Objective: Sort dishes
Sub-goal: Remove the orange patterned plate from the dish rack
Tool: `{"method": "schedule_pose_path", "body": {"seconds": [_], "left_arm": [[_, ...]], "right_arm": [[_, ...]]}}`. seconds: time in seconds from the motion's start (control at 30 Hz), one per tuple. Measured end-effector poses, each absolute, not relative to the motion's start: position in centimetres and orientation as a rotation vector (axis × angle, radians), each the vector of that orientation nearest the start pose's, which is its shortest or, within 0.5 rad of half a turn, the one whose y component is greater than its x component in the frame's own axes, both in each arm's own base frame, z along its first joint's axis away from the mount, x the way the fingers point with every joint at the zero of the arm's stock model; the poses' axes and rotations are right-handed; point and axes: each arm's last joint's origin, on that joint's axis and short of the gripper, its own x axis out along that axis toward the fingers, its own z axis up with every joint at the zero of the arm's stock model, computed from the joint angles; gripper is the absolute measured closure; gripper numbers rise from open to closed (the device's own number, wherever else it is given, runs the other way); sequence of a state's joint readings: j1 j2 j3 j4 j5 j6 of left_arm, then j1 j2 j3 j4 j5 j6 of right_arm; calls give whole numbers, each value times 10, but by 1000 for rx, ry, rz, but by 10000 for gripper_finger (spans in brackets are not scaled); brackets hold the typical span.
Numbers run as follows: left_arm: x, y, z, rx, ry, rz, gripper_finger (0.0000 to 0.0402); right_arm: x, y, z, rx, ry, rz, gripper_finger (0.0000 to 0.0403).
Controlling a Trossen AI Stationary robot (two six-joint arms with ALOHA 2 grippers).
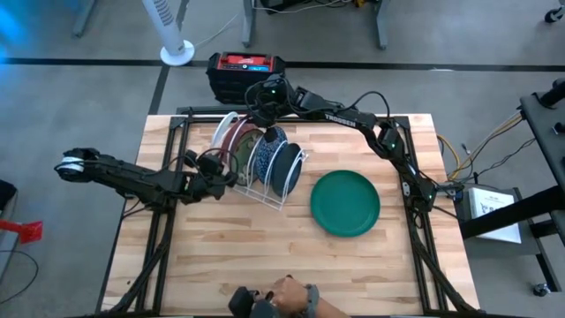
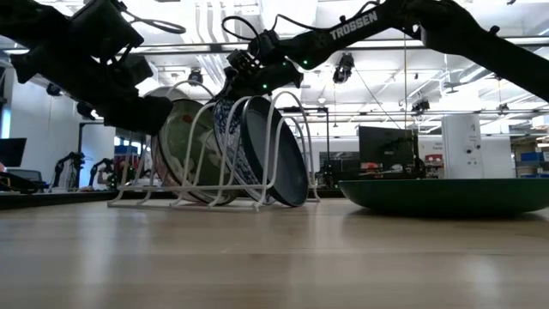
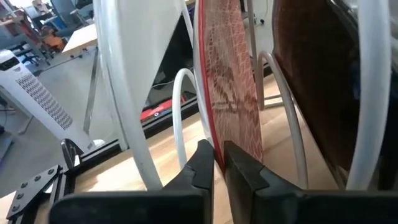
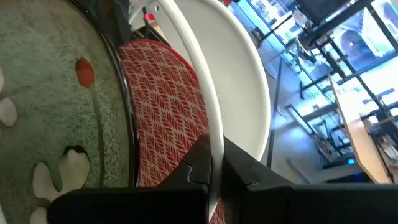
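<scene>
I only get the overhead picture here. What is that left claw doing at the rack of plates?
Observer: Its wrist view shows the left gripper shut on the rim of the red-pink patterned plate, which stands upright in the white wire rack.
Operator: And the right one?
Observer: The right gripper is shut on a white hoop of the rack, right beside that plate.

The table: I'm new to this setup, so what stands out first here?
A white rack packed with upright plates sits at the back of the table, and both arms reach into it. The left gripper pinches the red plate's rim; the right gripper is shut on a rack wire. A green plate lies flat beside the rack.
</scene>
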State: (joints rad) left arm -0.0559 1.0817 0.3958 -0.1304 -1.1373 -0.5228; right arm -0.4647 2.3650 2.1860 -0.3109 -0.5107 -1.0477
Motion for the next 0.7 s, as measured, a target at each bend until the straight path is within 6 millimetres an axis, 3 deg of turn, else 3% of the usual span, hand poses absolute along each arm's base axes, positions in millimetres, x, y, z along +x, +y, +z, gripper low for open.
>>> {"method": "schedule_pose_path", "body": {"seconds": [0.27,0.7], "left_arm": [[180,16,175,62,351,1224,400],[182,17,180,65,282,1284,401]], "right_arm": [[482,-239,271,-758,396,185,391],[477,-244,277,-654,451,83,321]]}}
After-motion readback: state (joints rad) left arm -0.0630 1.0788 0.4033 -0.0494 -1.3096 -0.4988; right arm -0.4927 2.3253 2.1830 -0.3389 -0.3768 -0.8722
